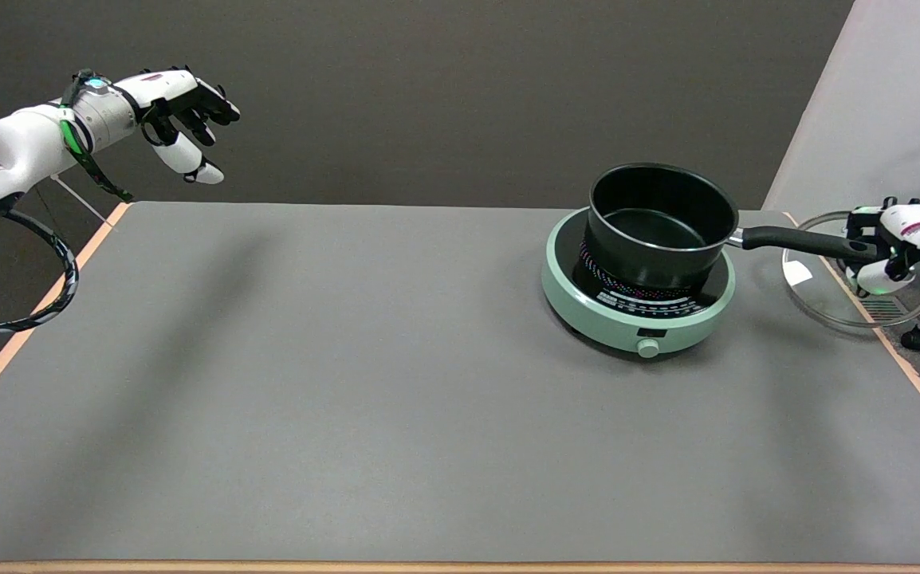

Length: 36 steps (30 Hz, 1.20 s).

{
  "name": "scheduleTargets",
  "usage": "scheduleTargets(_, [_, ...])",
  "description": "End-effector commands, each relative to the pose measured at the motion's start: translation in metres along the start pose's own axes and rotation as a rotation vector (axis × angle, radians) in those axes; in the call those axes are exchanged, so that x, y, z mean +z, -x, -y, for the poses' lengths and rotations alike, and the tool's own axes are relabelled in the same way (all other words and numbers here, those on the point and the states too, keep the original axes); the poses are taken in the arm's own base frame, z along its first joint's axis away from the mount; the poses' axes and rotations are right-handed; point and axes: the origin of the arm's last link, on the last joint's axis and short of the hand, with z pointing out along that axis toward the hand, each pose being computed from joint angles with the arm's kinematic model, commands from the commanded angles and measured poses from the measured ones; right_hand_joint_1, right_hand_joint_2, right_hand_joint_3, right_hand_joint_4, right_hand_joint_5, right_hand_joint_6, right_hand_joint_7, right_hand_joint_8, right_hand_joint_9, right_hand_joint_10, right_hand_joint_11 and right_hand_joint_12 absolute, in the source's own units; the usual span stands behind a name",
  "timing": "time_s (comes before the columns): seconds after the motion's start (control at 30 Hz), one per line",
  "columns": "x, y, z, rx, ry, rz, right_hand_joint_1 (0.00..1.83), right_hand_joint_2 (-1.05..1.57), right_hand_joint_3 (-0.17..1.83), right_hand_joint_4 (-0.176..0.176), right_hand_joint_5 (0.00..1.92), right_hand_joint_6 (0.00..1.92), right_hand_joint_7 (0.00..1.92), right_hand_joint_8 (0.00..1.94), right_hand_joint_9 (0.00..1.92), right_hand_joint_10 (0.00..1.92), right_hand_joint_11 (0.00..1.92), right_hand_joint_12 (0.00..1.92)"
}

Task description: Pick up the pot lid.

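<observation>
One green cooker (638, 323), one black pot (658, 227), robot hand (902, 247) gripping one glass lid (819, 296)

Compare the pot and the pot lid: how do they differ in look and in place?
The pot is black and opaque; the pot lid is clear glass. The pot stands on the green cooker; the lid is held by the right hand at the table's right edge. The pot is deep, the lid shallow. Both are round.

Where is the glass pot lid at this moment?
In the head view, the glass pot lid is at the far right, over the table's right edge, held by the right robot hand, beyond the pot handle.
</observation>
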Motion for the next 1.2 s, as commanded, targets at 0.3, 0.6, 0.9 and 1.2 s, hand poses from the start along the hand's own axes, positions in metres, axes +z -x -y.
scheduleTargets(0.3, [0.001,-0.046,-0.047,0.011,0.137,-0.129,1.31,0.9,0.87,0.176,0.42,1.43,0.68,1.79,0.58,1.92,0.39,1.87])
scheduleTargets(0.6, [-0.001,-0.073,-0.063,0.028,0.183,-0.205,1.31,0.88,0.89,0.176,0.44,1.44,0.7,1.78,0.6,1.92,0.42,1.85])
scheduleTargets(0.9, [0.001,-0.113,-0.046,0.075,0.124,-0.29,1.32,0.85,0.94,0.176,0.47,1.45,0.73,1.76,0.67,1.92,0.5,1.79])
scheduleTargets(1.2, [0.0,-0.17,-0.009,0.186,-0.013,-0.327,1.33,0.84,0.95,0.176,0.48,1.46,0.74,1.75,0.69,1.92,0.52,1.79])
